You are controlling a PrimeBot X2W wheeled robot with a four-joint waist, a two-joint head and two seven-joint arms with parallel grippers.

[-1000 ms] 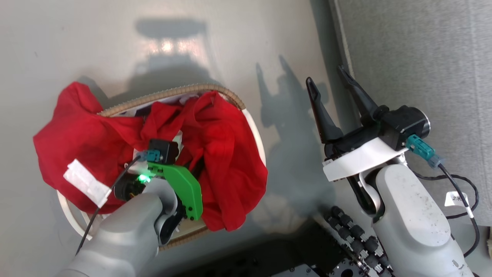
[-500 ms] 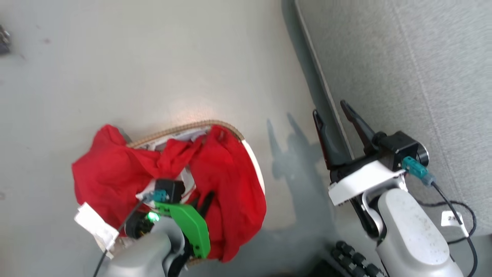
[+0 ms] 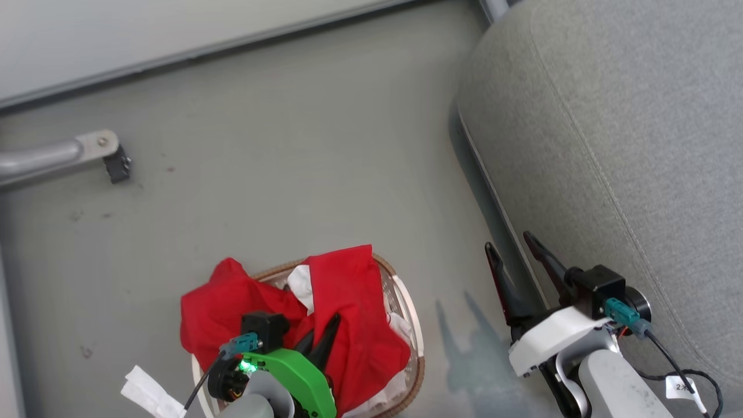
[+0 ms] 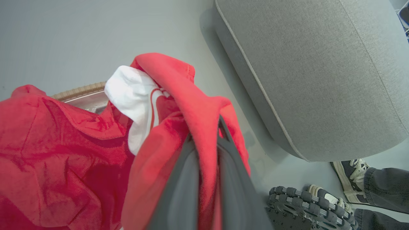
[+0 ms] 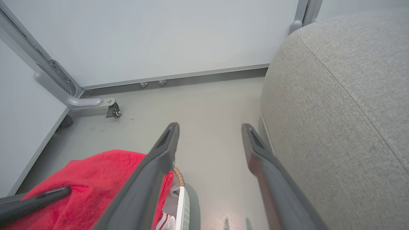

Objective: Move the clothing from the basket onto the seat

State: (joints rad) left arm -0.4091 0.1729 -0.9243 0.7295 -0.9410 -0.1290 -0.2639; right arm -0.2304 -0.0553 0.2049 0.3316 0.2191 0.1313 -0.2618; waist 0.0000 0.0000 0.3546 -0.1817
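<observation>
The basket point(image 3: 406, 302) stands on the floor at the lower middle of the head view, with the red clothing point(image 3: 348, 290) heaped in it and spilling over its left rim. My left gripper point(image 3: 322, 337) is shut on a fold of the clothing point(image 4: 179, 95), and red cloth is pinched between its fingers point(image 4: 182, 188). A white patch point(image 4: 134, 92) shows on that garment. My right gripper point(image 3: 516, 255) hangs open and holds nothing, between the basket and the seat point(image 3: 609, 145). In the right wrist view the gripper point(image 5: 210, 127) points at the bare floor beside the seat point(image 5: 345, 95).
A grey frame leg with a caster point(image 3: 116, 162) stands at the left, below a pale wall panel point(image 5: 159, 38). A person's shoe point(image 4: 348, 179) and my wheeled base point(image 4: 303, 204) lie near the seat's corner. Open floor separates the basket from the seat.
The head camera has risen and tilted, so the basket looks smaller and lower in the picture. My left gripper has come up out of the basket with red cloth in its fingers.
</observation>
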